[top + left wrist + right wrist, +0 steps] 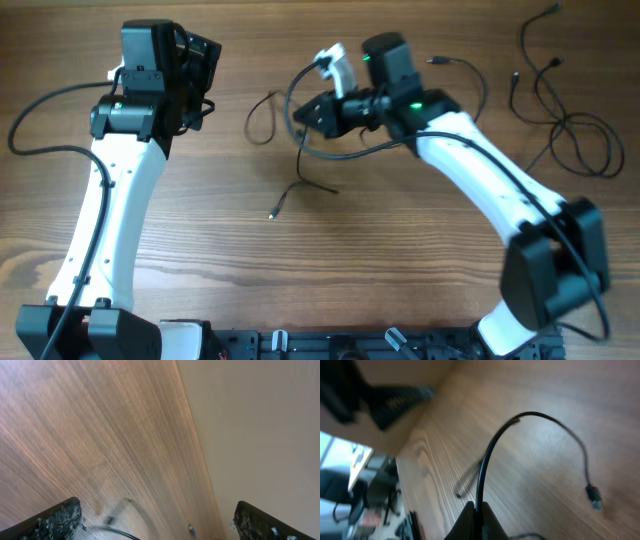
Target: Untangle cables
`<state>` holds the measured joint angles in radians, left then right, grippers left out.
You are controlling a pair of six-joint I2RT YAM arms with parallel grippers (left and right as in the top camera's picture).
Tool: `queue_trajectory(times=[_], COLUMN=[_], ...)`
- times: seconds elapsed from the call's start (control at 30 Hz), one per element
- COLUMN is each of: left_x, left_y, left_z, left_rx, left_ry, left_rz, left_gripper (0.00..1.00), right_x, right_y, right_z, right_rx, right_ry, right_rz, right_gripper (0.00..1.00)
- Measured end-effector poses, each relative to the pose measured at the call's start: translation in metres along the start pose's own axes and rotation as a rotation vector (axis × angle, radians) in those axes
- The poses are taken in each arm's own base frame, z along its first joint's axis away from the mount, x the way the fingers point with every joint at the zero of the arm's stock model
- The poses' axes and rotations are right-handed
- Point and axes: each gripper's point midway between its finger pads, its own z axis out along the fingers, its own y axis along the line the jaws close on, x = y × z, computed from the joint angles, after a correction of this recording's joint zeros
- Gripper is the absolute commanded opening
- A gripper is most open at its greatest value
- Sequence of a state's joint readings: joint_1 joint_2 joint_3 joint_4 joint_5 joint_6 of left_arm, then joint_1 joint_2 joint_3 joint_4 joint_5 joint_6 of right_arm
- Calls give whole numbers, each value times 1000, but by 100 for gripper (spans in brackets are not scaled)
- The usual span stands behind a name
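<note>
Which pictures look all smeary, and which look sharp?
Left wrist view: the table is fairly sharp beyond the open left gripper. Right wrist view: the cable is sharp near the right gripper pinching it, but its plug and the background are soft. Overhead view: fairly sharp except for the smeared right arm and gripper.

No writing, label, brand mark or number can be read in any of the three views. Nothing legible is carried by the cables [480, 480], and nothing is seen printed on the wooden table [330, 250].
</note>
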<state>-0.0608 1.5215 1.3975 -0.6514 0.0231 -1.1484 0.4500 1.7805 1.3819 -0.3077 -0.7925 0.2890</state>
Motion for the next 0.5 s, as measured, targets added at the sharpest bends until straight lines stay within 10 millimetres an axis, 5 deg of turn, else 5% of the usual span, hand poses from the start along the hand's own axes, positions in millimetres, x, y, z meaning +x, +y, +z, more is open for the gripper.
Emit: queue_trajectory(times=[0.27, 0.33, 0.5], left_x=[0, 0, 0], left_y=[-1, -1, 0], left_z=[0, 0, 0], left_rx=[2, 2, 1], left_ry=[-1, -1, 0], left_rz=[113, 119, 120], left_gripper=[100, 100, 100], right_x=[-69, -99, -159], right_y=[31, 36, 8], right_z=[-92, -108, -149], right_rx=[34, 76, 377], right_ry=[-245, -350, -650], right_rz=[19, -36, -166], right_gripper=[4, 4, 4])
